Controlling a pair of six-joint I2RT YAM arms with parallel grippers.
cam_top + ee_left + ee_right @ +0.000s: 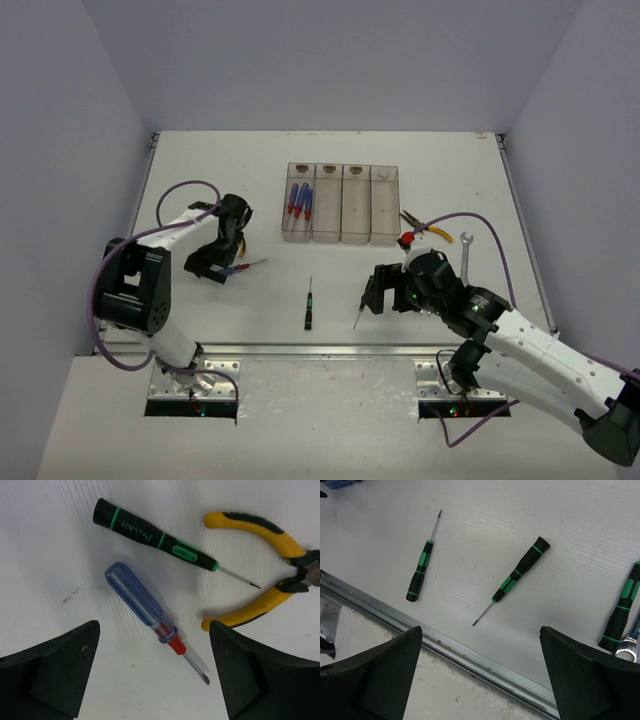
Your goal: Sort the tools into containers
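A: Left gripper [153,626], state?
B: Fingers wide apart, clamped on nothing. It hangs off the containers' [356,205] left end, on the arm-base side. It's low over a blue-handled screwdriver [150,615] lying flat on the table [200,170].
A: Anything else by it?
B: Wrist view has a black-and-green screwdriver [155,535] and yellow-handled pliers [270,570] lying close by, neither touching the blue one. Can't place those two against the containers.
A: Right gripper [480,630]?
B: Also spread, holding nothing. Sits toward the arm bases from the containers' right end.
A: Loose tools?
B: Second black-and-green screwdriver [309,305] straight out from the containers' front, well apart from them. Third black-and-green screwdriver [357,316] out from their right half. Second yellow-handled pliers [425,228] just beside the containers' right end, and a silver wrench [465,252] farther out past that end.
A: Containers?
B: Four in a row, joined side by side. Leftmost holds several blue-handled screwdrivers [298,200], lying lengthwise.
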